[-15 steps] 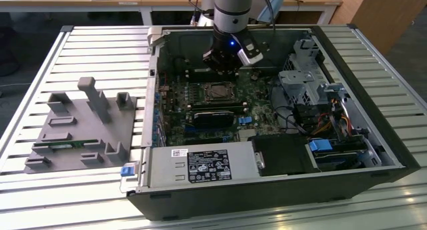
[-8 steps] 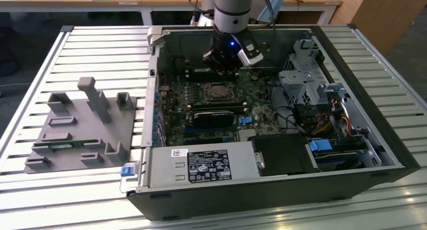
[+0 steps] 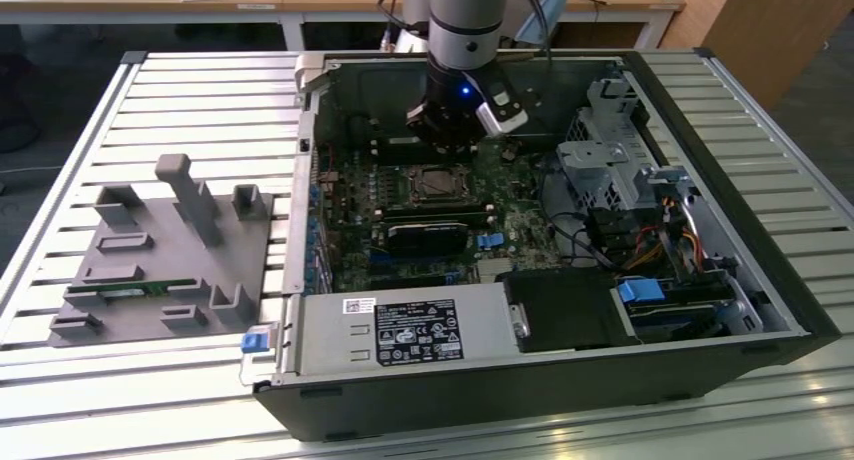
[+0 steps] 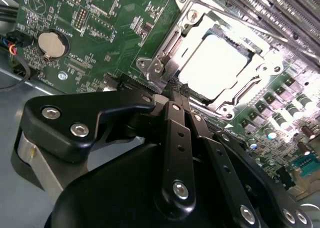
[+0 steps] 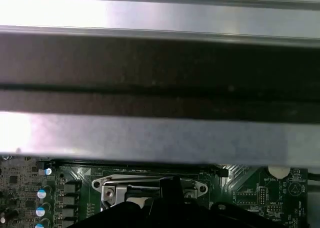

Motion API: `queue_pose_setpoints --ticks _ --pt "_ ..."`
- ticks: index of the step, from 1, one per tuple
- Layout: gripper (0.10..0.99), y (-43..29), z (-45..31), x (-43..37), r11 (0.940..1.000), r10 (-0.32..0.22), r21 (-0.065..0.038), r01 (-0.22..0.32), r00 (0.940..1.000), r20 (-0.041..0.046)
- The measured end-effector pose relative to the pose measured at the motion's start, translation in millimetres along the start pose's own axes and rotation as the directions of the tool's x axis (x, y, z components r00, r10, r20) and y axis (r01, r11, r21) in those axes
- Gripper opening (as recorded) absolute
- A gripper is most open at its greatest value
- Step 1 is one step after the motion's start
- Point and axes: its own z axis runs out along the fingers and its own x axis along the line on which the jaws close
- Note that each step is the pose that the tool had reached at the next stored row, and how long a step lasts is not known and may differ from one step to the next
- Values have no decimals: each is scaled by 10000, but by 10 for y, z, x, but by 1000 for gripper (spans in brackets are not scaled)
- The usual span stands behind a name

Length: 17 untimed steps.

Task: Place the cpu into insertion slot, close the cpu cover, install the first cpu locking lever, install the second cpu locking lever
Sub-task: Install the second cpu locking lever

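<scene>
Hovering upright above the cpu [image 4: 212, 63], gripper [image 4: 176, 91] fingers together

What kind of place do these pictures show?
Probably a robotics lab or workshop: an open black desktop computer case lies on a slatted metal table, beside a grey plastic parts fixture, with wooden desks behind.

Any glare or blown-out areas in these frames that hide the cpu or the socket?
In the second wrist view the cpu top is blown out to near white, and glare spreads over the cpu cover; in the first wrist view bright bands of the case wall wash out; the exterior view has glare on the table slats.
</scene>
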Motion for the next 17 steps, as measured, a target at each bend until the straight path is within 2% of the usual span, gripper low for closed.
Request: queue_pose_setpoints --ticks 15,17 --pt "106 -134 -9 2 10000 -1 -3 1 10000 1" --pt "106 -136 -47 2 10000 0 -38 0 10000 1"
